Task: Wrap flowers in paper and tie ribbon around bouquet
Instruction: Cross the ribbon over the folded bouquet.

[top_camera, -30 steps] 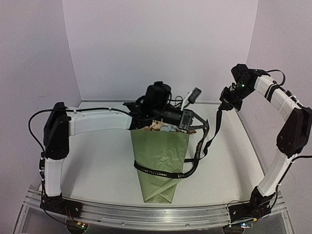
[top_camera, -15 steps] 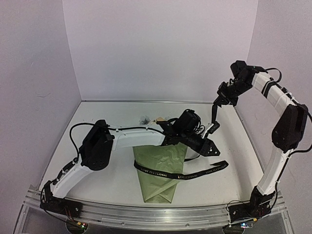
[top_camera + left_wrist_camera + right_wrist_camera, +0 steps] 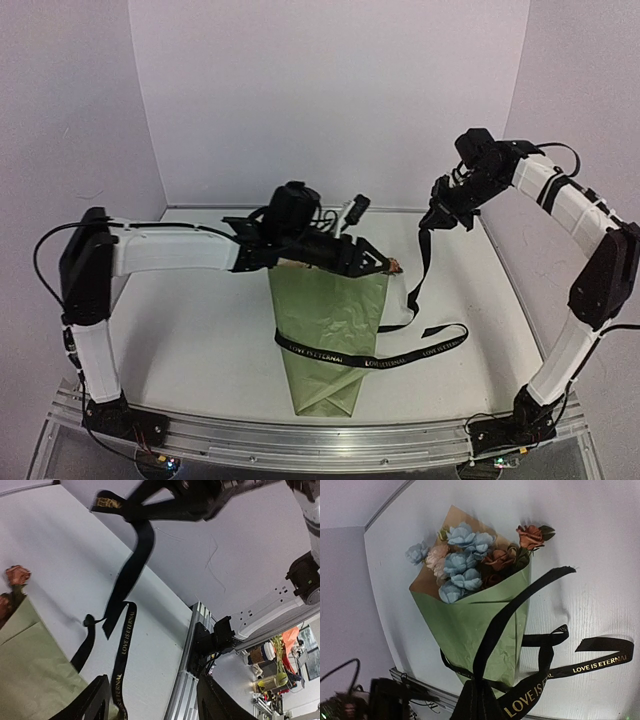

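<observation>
Left arm [image 3: 170,250]: white shells, black joints
Right arm [image 3: 572,203]: white shells, black bands behind the right gripper [image 3: 436,216]
Cables [image 3: 48,240]: thin, black, looping
Bases [image 3: 125,418]: black, green lights

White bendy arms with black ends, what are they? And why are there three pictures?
They are two robot arms at a white table. One picture looks down from above; the other two come from cameras on each arm's wrist. On the table lies a bouquet: an olive-green paper cone holding blue, cream and brownish-orange flowers. The right arm's end effector is shut on a long black ribbon with gold lettering, which hangs down and runs across the cone. The left end effector is open, holding nothing, near the cone's wide end.
</observation>
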Available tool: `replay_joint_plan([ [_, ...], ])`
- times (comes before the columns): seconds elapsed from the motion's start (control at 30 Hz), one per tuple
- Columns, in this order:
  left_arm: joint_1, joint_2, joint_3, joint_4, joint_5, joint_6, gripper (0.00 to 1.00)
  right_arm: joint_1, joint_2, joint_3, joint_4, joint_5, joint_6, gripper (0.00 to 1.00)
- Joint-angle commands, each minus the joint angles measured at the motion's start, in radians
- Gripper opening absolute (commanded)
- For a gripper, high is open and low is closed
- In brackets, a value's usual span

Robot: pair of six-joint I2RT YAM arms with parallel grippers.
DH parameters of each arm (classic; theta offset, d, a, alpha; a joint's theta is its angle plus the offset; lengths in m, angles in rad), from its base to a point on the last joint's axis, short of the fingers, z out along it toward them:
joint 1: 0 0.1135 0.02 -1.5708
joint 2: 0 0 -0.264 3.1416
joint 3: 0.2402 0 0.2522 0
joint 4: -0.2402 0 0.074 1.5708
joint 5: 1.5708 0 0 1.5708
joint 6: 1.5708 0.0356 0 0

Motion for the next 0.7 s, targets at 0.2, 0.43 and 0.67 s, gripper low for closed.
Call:
replay_joint_plan([
  [0.2,0.056,-0.309,-0.394,-0.291,-0.200,0.179,0.54,0.184,-0.205,-0.162,0.134,-0.134,-0.147,0.00],
  [0.43,-0.005,-0.231,-0.347,-0.510,-0.285,0.315,0.53,0.269,-0.289,-0.309,0.163,-0.163,-0.213,0.00],
  [0.67,-0.051,-0.127,-0.257,-0.606,-0.359,0.397,0.60,0.298,-0.347,-0.428,0.248,-0.175,-0.205,0.00],
])
